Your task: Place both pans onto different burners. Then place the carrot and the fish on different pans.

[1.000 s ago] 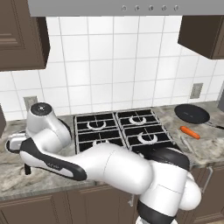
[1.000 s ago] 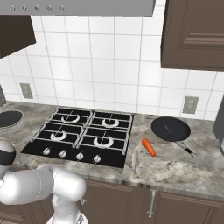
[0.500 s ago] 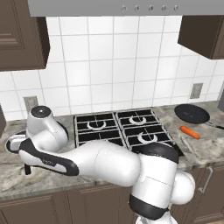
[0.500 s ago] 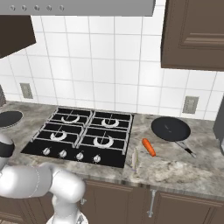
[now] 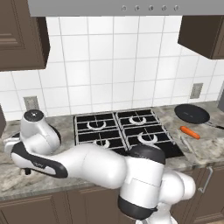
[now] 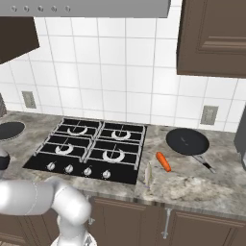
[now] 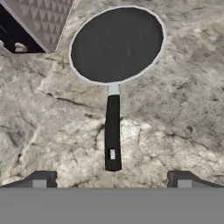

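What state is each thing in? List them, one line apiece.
Hand: open, above the left pan's handle, holding nothing.
Left pan: empty, flat on the counter, not on a burner.
Right pan: empty, on the counter right of the cooktop.
Carrot: lying on the counter.
Fish: lying on the counter.
Burners: all bare.

- Grey marbled stone counter (image 6: pixel 202 190) either side of the cooktop.
- White tiled backsplash (image 5: pixel 113 65), two wall outlets (image 6: pixel 208 115).
- Dark brown cabinets (image 6: pixel 211 38) overhead; range hood (image 5: pixel 109 6).
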